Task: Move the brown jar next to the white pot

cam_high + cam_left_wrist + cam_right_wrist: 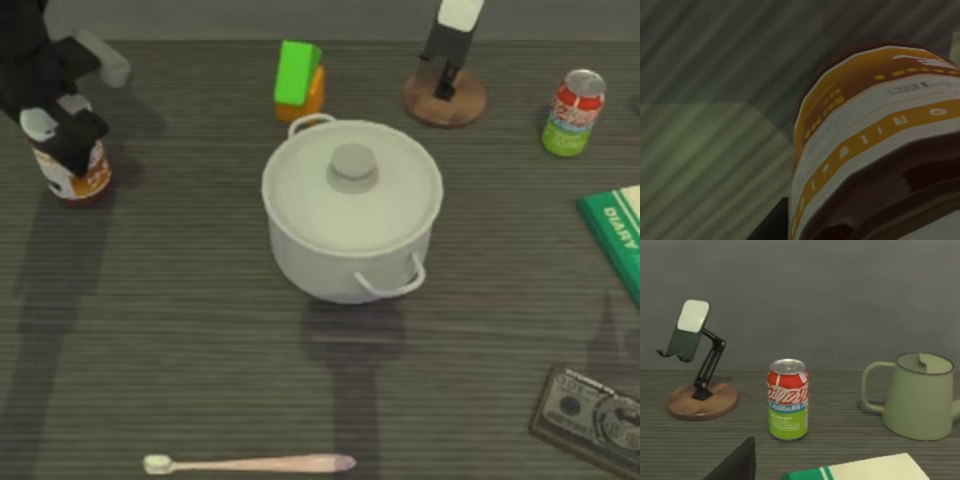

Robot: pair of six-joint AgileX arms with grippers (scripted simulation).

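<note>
The top view looks down on the table (200, 340) at a slant, taking in only part of its width. The left wrist view sits very close to the brown jar (880, 150), which fills its lower right part. The right wrist view looks level across the table from farther off, sharing the soda can (788, 399) and phone stand (697, 375) with the top view.

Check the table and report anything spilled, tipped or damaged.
Nothing stands out. The brown jar stands upright at the far left under the left end effector, well apart from the white pot, whose lid sits square. The soda can is upright too.
</note>
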